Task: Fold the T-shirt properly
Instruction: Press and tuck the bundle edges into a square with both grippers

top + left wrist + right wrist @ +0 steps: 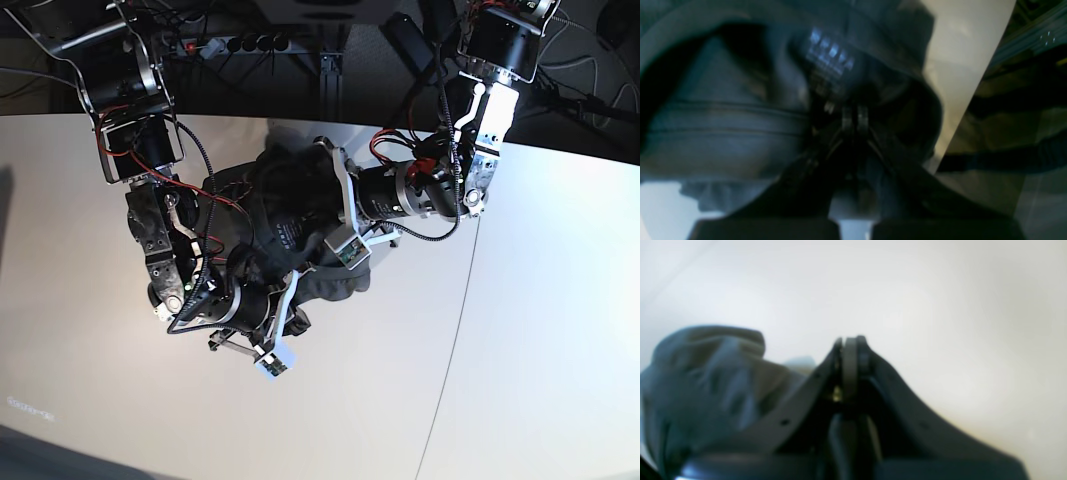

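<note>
Right now the T-shirt (300, 225) is a crumpled heap on the bench (540, 330), bunched between my two arms with no clear long axis to fold along. My left end effector (854, 117) has its tips pressed together, buried in the cloth near the collar, where the white label text (830, 53) sits at about eleven o'clock from them. My right end effector (850, 346) is also closed, apparently on a fold of the cloth, the shirt lying at its nine o'clock. I judge the left arm nearer, already gripping fabric.
</note>
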Robot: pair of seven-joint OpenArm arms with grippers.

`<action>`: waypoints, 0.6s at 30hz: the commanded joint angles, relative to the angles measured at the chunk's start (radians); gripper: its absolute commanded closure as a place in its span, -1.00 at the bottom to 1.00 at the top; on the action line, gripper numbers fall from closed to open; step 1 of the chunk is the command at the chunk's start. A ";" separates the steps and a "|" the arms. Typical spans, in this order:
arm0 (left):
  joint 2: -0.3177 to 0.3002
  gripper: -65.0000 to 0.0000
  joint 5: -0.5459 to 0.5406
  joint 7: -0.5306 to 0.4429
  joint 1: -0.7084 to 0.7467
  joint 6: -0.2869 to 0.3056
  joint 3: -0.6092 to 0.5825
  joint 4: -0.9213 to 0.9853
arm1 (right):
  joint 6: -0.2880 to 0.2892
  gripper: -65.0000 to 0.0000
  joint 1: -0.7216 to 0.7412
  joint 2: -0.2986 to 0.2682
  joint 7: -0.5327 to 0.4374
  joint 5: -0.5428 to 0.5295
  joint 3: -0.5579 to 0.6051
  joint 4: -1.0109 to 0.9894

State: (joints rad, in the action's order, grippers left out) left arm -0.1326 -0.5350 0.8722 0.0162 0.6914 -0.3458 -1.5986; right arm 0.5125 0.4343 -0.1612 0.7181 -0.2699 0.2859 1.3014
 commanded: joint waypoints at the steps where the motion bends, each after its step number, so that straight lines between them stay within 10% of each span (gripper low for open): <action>1: -0.008 1.00 -0.017 -0.023 -0.016 0.007 0.003 -0.007 | 0.068 1.00 0.030 -0.016 -0.014 0.002 0.008 0.016; 7: -0.102 1.00 -0.016 -0.056 -0.022 0.007 0.003 -0.003 | 0.068 1.00 0.019 -0.102 0.036 -0.011 0.037 0.016; 18: -0.156 1.00 0.001 -0.099 -0.135 0.007 -0.019 0.035 | 0.068 1.00 -0.016 -0.266 0.169 -0.348 0.037 0.019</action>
State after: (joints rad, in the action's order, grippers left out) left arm -0.2855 -0.5205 0.7914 -0.1005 0.6914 -0.3676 -1.5509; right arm 0.5125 0.3973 -0.4183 0.8955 -0.6067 0.3294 1.3033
